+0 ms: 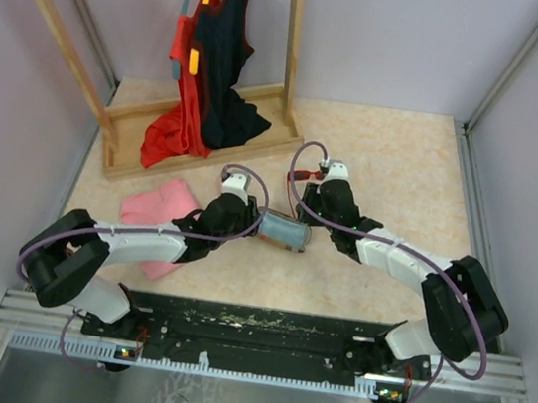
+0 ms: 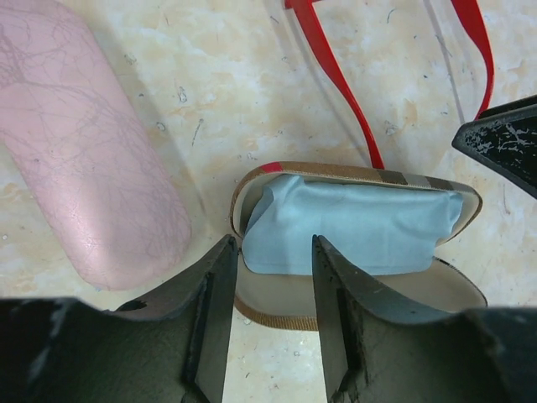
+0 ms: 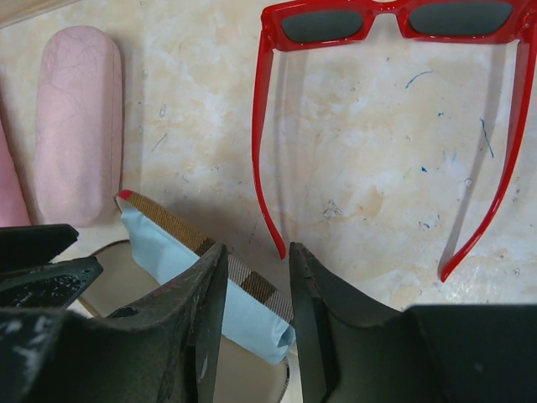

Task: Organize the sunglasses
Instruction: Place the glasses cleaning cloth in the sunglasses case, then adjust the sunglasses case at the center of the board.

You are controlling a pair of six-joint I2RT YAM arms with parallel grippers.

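Note:
The red sunglasses [image 3: 394, 21] lie unfolded on the table, lenses away from my right gripper; they also show in the top view [image 1: 303, 174]. The thin orange-yellow pair is out of view. A brown red-striped case [image 2: 277, 315] lies open with a light blue cloth [image 2: 352, 222] inside. My left gripper [image 2: 273, 248] is open, its fingers astride the case's near rim. My right gripper [image 3: 256, 256] is open, its fingers astride the end of the raised lid [image 3: 180, 227], close to a red temple tip. In the top view both grippers, left [image 1: 254, 220] and right [image 1: 305, 212], meet at the case [image 1: 285, 232].
A shut pink case [image 2: 92, 159] lies left of the open case, also in the right wrist view [image 3: 80, 126]. A pink cloth [image 1: 158, 208] lies under the left arm. A wooden clothes rack [image 1: 201, 147] with red and black garments stands at the back left.

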